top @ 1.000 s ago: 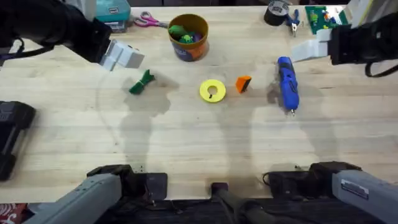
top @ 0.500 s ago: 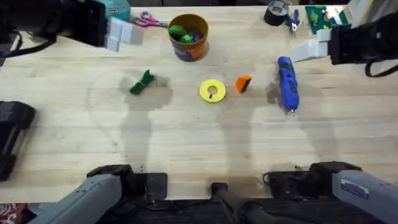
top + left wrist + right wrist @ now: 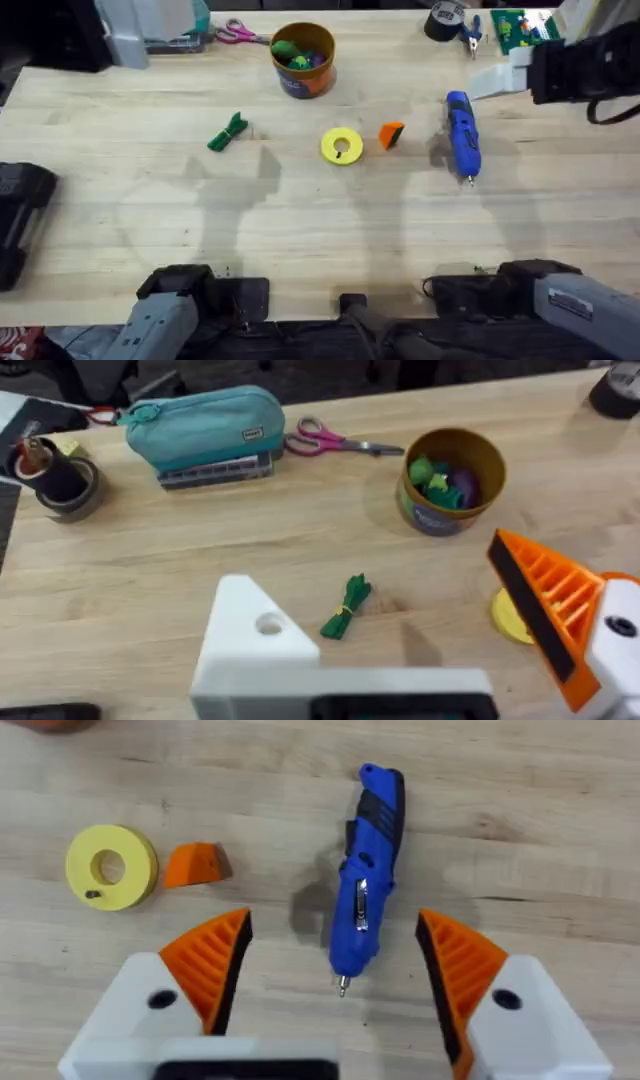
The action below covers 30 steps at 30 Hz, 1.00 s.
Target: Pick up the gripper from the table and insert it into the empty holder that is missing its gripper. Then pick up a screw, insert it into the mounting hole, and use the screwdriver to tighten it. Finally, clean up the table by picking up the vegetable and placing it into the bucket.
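Right hand: spread wide, empty, over the screwdriver at the counter's right.
Left hand: apparently open, one bare white holder.
Gripper: centre, beside a yellow ring.
Vegetable: left of centre.
Bucket: upper centre.

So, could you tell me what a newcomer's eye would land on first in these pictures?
Probably the blue screwdriver lying right of centre, with the right hand open above it. Next, the small orange gripper beside the yellow disc mid-table, and the green vegetable further left. The left hand's bare white holder also stands out against its one orange finger.
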Available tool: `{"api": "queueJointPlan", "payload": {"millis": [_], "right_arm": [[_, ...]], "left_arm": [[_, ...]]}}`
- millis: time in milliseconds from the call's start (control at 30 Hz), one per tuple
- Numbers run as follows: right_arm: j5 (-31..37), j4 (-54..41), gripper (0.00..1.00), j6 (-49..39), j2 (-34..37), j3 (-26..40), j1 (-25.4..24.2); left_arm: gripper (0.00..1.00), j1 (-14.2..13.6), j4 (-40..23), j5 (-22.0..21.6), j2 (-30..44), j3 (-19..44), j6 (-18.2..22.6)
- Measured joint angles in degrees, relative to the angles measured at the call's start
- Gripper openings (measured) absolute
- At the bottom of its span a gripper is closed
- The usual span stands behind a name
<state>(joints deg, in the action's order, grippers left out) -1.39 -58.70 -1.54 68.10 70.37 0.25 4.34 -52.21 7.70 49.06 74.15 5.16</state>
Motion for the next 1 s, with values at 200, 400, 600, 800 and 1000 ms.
{"api": "queueJointPlan", "payload": {"millis": [200,400,600,800,1000], "right_arm": [[-0.01,-0.01,0.995,0.0,0.0,0.0,0.0],[-0.02,-0.02,0.995,0.0,0.0,0.0,0.0],[-0.01,-0.02,0.995,0.0,0.0,0.0,0.0],[0.0,-0.02,0.995,0.0,0.0,0.0,0.0],[-0.01,-0.01,0.995,0.0,0.0,0.0,0.0]], "left_arm": [[0.986,0.0,-1.41,-0.03,-1.36,0.03,-0.72],[0.986,0.0,-1.67,-0.28,-1.13,-2.04,-0.52],[0.985,0.0,4.47,-0.24,-3.1,-11.12,-0.44],[0.986,0.0,16.24,0.29,-12.4,-26.15,-0.45],[0.986,0.0,24.77,2.49,-26.25,-41.19,-0.44]]}}
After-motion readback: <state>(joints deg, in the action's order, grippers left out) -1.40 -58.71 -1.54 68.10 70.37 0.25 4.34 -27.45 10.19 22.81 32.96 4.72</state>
